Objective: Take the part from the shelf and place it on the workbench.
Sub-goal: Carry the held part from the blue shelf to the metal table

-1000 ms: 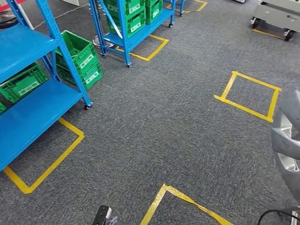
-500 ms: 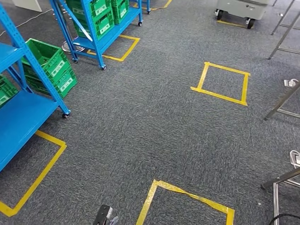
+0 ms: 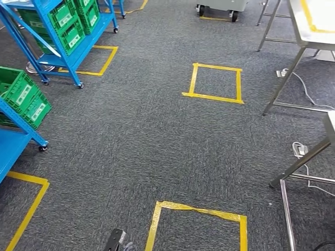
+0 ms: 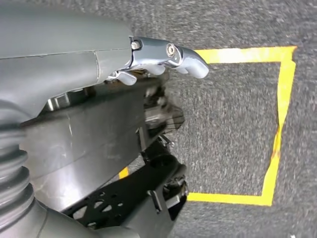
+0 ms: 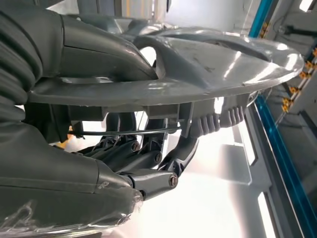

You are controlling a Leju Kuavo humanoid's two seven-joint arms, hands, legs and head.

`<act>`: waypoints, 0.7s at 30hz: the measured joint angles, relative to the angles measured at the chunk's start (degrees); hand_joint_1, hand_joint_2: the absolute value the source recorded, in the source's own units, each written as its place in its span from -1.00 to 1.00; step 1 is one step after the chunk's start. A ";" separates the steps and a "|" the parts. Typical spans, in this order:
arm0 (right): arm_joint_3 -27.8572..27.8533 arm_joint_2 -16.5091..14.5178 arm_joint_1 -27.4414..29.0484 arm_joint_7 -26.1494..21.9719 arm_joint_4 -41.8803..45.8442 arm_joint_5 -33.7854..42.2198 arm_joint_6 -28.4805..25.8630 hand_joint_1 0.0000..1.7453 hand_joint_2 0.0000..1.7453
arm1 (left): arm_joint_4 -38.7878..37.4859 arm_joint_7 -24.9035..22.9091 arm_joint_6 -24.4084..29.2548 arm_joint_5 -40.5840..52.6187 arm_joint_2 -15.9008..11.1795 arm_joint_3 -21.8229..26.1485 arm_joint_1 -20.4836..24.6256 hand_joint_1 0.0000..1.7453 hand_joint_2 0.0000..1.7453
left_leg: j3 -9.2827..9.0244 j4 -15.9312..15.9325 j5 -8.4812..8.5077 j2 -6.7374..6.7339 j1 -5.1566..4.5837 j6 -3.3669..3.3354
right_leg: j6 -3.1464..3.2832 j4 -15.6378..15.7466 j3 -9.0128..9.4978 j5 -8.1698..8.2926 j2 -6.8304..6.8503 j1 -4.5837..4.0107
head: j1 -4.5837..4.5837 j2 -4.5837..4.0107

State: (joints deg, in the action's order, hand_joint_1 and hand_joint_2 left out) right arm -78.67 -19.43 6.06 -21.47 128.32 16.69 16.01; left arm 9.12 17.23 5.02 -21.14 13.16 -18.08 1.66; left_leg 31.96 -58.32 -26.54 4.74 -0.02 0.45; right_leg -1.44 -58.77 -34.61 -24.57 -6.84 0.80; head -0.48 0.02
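Right hand [image 5: 149, 163] grips the grey part [image 5: 209, 74]; left hand [image 4: 164, 54] cannot tell. Risk: part clips the worktop [image 3: 312, 23] legs or slips while walking.

Carpet [image 3: 158, 141]: dark grey, finely speckled.
Floor tape squares [image 3: 215, 82]: yellow outlines on the carpet.
Shelving racks [image 3: 69, 57]: bright blue frames and decks.
Crates [image 3: 23, 97]: green, with white labels.
Workbench [image 3: 300, 31]: pale top, yellow strip, grey metal legs.
Cables [image 3: 304, 91]: white.
Part [image 5: 209, 64]: glossy silver-grey, ribbed edge.
Right hand [image 5: 157, 153]: dark grey fingers, grey ribbed cover.
Left hand [image 4: 164, 54]: silver-grey fingers, over yellow tape.
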 joint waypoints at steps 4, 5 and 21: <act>-0.03 -0.10 0.45 -0.82 -0.08 -0.01 -1.63 1.00 1.00 | -0.01 -0.27 -0.19 -0.15 0.14 0.00 0.08 -1.00 1.00 | -0.77 1.74 0.03 -1.35 -0.02 -0.88 | -1.42 -0.58 -1.42 0.00 -0.31 0.36 | -0.05 0.00; -0.02 -0.13 0.57 -1.09 -0.08 -0.03 -2.10 1.00 1.00 | -0.01 -0.37 -0.27 -0.19 0.18 0.00 0.07 -1.00 1.00 | -0.94 1.98 0.11 -2.14 0.05 -1.15 | -1.66 -2.17 -2.27 -0.96 1.44 0.22 | -0.15 0.00; 2.59 -0.27 4.03 -4.78 -1.00 1.74 -15.03 1.00 1.00 | 0.01 2.05 -2.23 -0.38 0.17 -0.01 0.13 -1.00 1.00 | -1.07 -2.15 -4.66 -7.44 -0.14 1.36 | 0.12 -0.54 -0.08 -0.56 7.08 0.32 | 0.16 0.00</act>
State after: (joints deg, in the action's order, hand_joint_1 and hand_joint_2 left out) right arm -76.08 -19.69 10.09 -26.25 127.32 18.43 0.98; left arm 9.13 19.28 2.79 -21.51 13.34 -18.09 1.79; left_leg 30.89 -60.47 -31.20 -2.70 -0.16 1.81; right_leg -1.32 -59.31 -34.68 -25.13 0.24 1.12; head -0.32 0.02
